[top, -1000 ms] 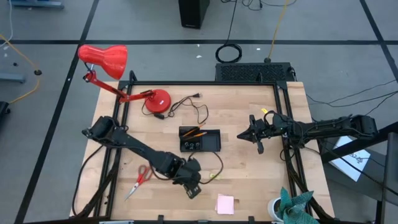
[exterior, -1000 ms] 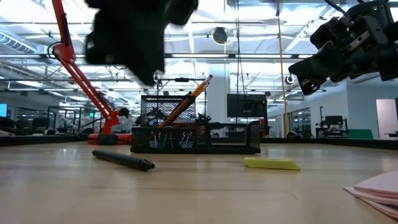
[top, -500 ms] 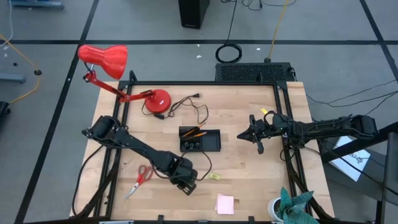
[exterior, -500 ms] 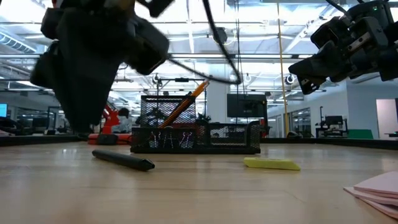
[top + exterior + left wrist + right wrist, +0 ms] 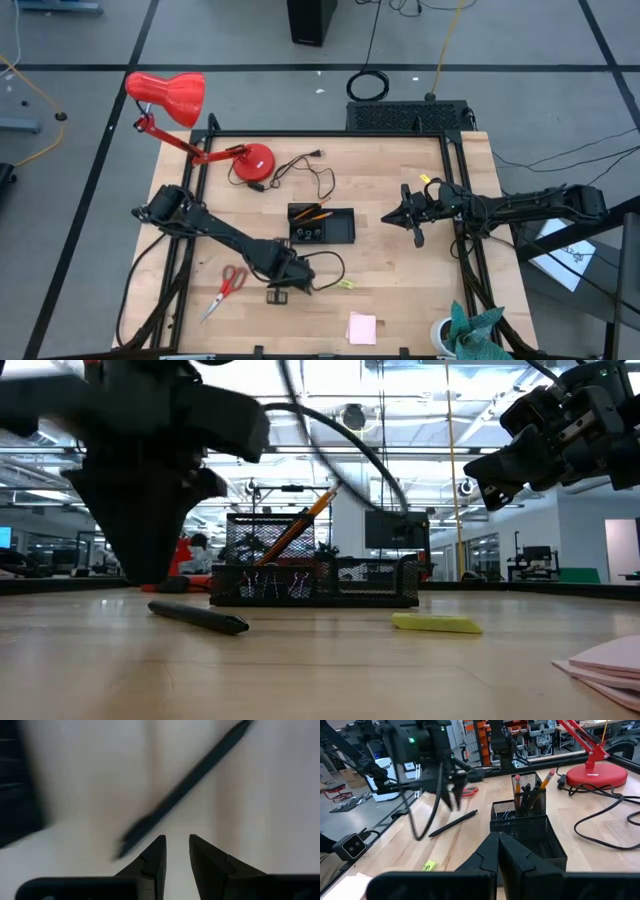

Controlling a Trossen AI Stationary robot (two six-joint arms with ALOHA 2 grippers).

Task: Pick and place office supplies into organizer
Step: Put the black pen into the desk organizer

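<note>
- The light wooden table (image 5: pixel 400 290) carried everything, with the red desk lamp (image 5: pixel 190 115) at its far left corner.
- The left gripper (image 5: pixel 176 851) hung low over the table a little in front of the organizer, its two dark fingers a narrow gap apart and holding nothing (the tips pointed down at bare wood).
- The right gripper (image 5: pixel 498 851) waited raised to the right of the organizer, fingers pressed together and empty.
- The low black mesh organizer (image 5: pixel 321 225) sat mid-table, orange pencils (image 5: pixel 300 523) standing in its back-left cup.
- The red-handled scissors (image 5: pixel 222 289) lay front left.
- The pink sticky-note pad (image 5: pixel 362 327) lay at the front edge.
- The slim dark pen (image 5: pixel 185 785) lay on the wood just beyond the left fingertips, untouched.
- The small yellow item (image 5: pixel 437 623) lay just front-right of the organizer.
</note>
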